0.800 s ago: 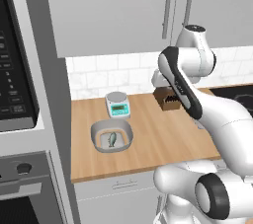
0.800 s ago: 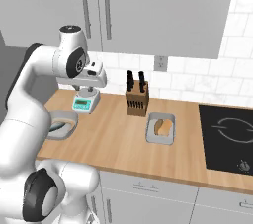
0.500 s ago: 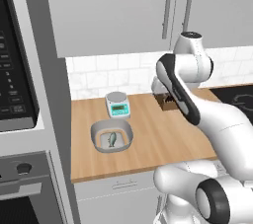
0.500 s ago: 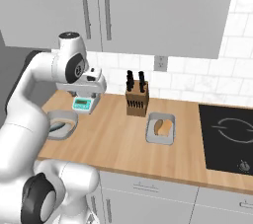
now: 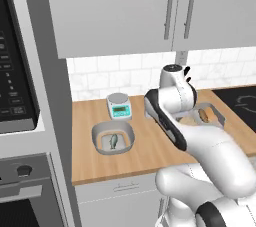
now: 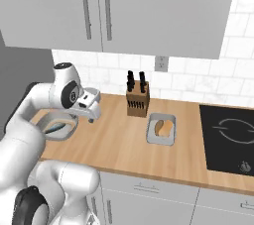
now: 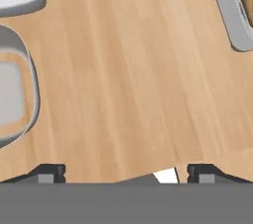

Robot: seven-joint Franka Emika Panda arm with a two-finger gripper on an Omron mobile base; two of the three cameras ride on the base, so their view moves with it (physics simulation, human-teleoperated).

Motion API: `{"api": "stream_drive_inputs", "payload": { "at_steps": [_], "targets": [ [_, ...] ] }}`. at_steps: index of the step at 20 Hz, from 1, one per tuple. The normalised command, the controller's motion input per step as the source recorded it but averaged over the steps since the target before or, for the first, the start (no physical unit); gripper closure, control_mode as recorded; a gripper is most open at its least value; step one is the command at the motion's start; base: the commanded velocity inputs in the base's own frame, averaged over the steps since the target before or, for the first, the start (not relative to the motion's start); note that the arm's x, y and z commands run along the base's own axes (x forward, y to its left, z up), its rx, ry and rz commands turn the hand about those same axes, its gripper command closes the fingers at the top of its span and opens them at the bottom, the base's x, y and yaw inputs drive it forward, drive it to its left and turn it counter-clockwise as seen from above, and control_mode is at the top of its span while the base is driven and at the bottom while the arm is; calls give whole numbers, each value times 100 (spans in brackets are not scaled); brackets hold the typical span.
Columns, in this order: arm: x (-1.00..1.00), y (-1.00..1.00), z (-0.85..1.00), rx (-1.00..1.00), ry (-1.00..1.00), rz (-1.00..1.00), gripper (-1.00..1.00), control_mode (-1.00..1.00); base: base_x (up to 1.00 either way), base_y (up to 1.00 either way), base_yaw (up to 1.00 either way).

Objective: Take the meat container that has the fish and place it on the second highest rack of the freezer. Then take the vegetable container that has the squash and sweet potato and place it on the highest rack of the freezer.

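One slim greenish fish (image 5: pixel 114 141) in grey rounded tub (image 5: pixel 98 136).

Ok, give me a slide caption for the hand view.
Open gripper hovers over bare wooden counter, meat container at left.

The meat container (image 5: pixel 113 137) sits flat on the wooden counter just in front of the small scale — a shallow light-grey tub, rounded-square, with a thick rim, and the slim greenish-grey fish (image 5: pixel 114 142) lying on its floor. The vegetable container (image 6: pixel 161 129) — a rectangular grey tray holding the orange and tan squash and sweet potato (image 6: pixel 163 128) — rests well apart from it, just beside the knife block.
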Motion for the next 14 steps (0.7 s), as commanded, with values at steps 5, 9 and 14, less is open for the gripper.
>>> {"api": "stream_drive_inputs", "payload": {
  "at_steps": [5, 9, 14],
  "targets": [
    [57, 49, -91, 2, 15, -5, -100, -100, 0, 0, 0],
    [92, 61, -70, 11, 15, -1, -100, -100, 0, 0, 0],
    [49, 21, -11, 10, 2, 7, -100, -100, 0, 0, 0]
  ]
}}
